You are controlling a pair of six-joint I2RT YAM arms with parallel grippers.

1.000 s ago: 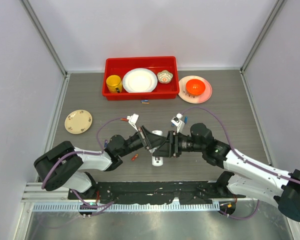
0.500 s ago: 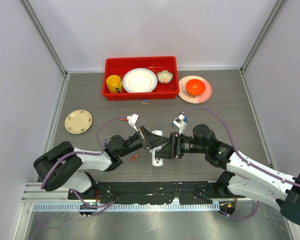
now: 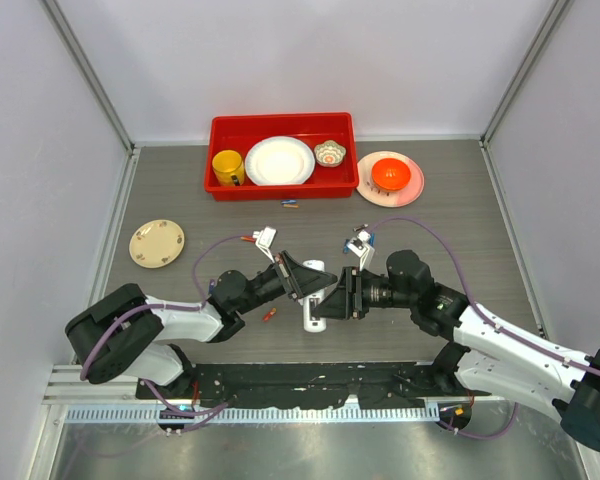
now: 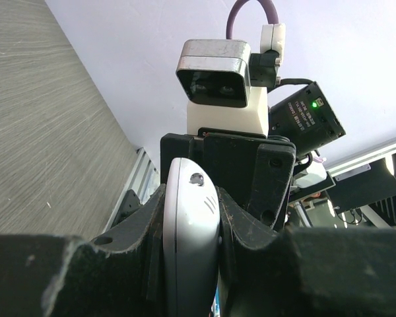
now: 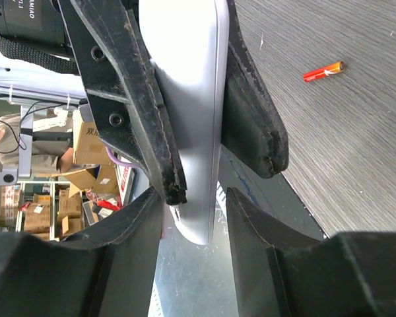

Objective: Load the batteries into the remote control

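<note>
My left end effector (image 4: 191, 197) is clenched on the slim white plastic remote control (image 4: 188, 257), lifted off the grey table (image 5: 343, 152). My right end effector (image 5: 197, 198) straddles the remote's end; I can't tell if it grips. A red-orange battery (image 5: 323, 70) lies on the table. The white lettering on the black arm housing (image 5: 26, 16) is cut off and unreadable.

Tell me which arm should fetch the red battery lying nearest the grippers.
Probably right. The left gripper is clamped on the remote; the right gripper only sits around its end, grip unclear, and the battery shows close by in its wrist view.
</note>
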